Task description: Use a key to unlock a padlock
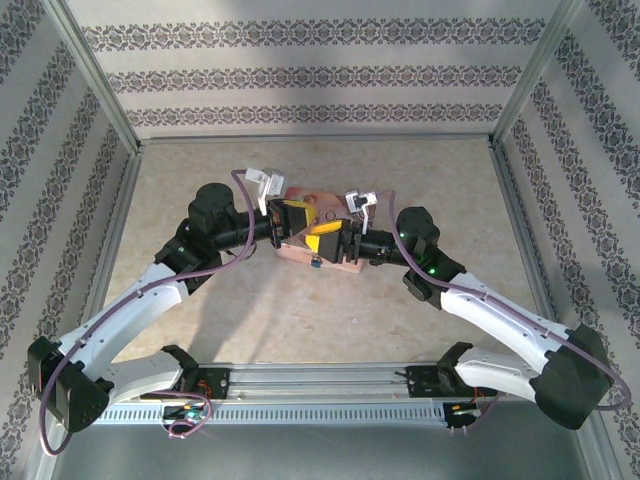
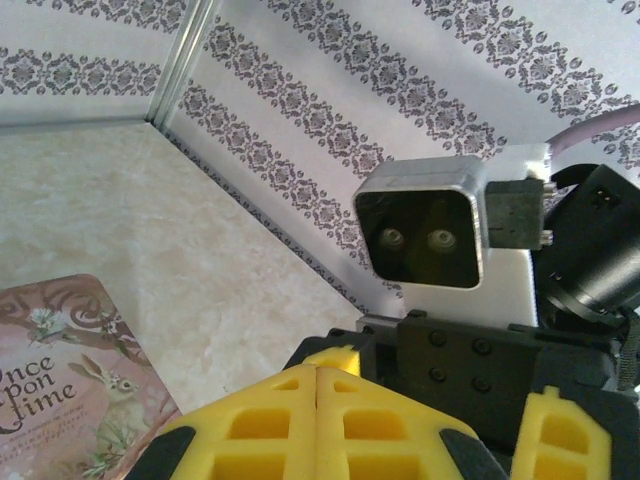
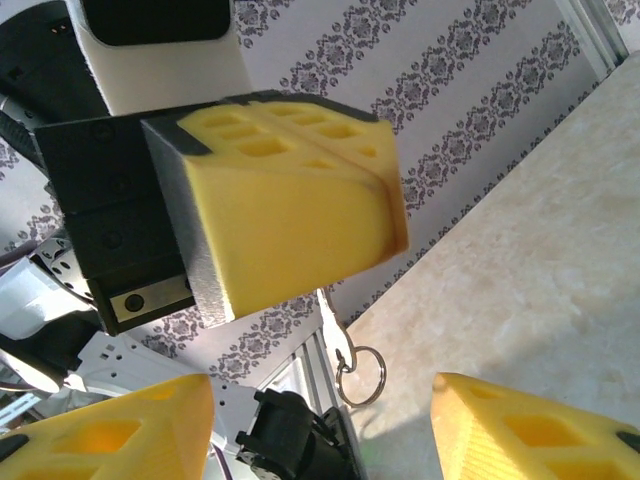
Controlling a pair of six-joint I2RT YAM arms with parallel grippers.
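Note:
My left gripper [image 1: 296,216] hangs over the pink box [image 1: 330,262], its yellow fingers [image 2: 318,400] pressed flat together. In the right wrist view that same shut pair [image 3: 290,190] pinches the key [image 3: 333,318], a thin metal sliver hanging down below it with a wire ring [image 3: 361,374] on its end. My right gripper [image 3: 320,430] faces it from close by, open, with the key and ring in the wide gap between its pads and touching neither. A tiny bluish thing at the box's near edge looks like the padlock [image 1: 315,262].
The flat pink illustrated box [image 2: 60,390] lies mid-table under both grippers. The right arm's wrist camera [image 2: 425,225] sits right in front of the left gripper. Patterned walls and metal frame rails [image 1: 310,138] enclose the beige table [image 1: 300,320].

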